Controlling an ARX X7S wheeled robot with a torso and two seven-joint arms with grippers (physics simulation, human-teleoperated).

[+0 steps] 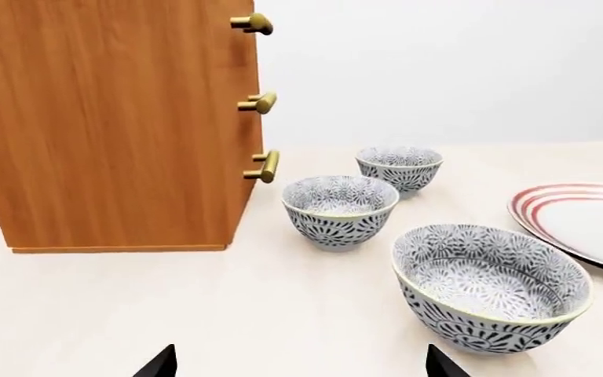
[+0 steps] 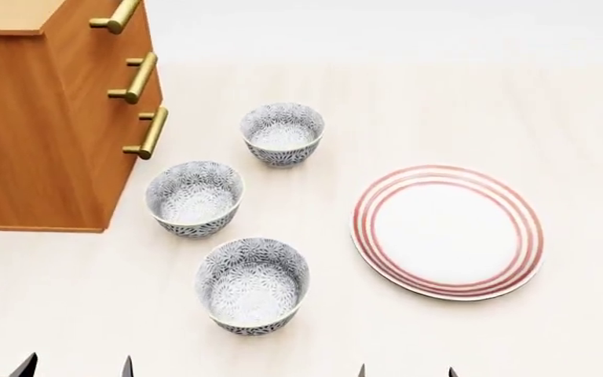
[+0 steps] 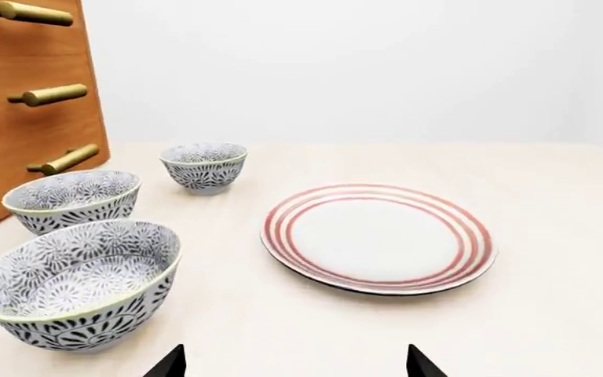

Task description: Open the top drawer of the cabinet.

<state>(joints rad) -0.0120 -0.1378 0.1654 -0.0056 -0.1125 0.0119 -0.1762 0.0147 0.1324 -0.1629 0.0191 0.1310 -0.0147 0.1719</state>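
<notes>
no readable text, labels, brands, numbers or signs anywhere

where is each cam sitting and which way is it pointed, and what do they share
Head view: high on the robot's head, looking down over the table; fingertips of the left hand and right hand show at its near edge.
Left wrist view: low by the left hand, facing the cabinet; two fingertips show.
Right wrist view: low by the right hand, facing the plate; two fingertips show.
Shared: three bowls, plate, cabinet handles.

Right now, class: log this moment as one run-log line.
top drawer: shut | left pincer: open, empty | right pincer: open, empty | cabinet: untouched
</notes>
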